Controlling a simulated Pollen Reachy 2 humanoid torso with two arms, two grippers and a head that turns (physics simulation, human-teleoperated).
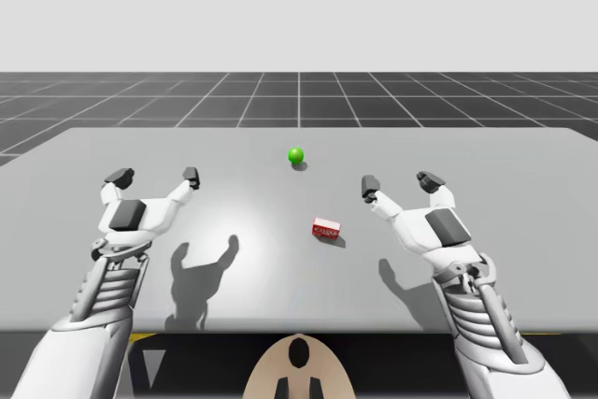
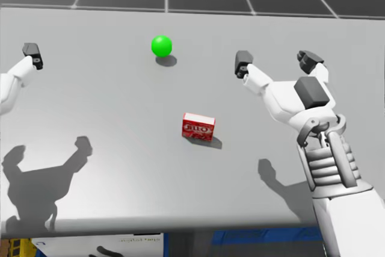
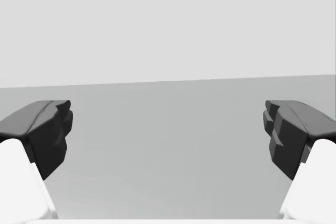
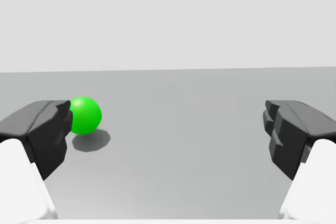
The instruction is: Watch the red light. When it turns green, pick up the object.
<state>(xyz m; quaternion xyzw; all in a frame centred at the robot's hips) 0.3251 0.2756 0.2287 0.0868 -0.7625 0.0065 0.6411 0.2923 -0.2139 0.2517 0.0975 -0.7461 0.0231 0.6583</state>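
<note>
The light is a green ball (image 1: 296, 155) (image 2: 161, 46) at the table's far middle; in the right wrist view the green ball (image 4: 85, 115) sits ahead, just past one finger. A small red box (image 1: 326, 228) (image 2: 198, 126) lies flat on the table nearer me, right of centre. My right gripper (image 1: 403, 184) (image 2: 276, 62) (image 4: 168, 135) hovers open to the right of the box, above the table, with nothing between its fingers. My left gripper (image 1: 155, 176) (image 3: 168, 135) hovers open on the left side, far from the box.
The grey table (image 1: 280, 268) carries the shadows of both hands near its front edge. A dark gridded floor (image 1: 299, 95) lies beyond the far edge.
</note>
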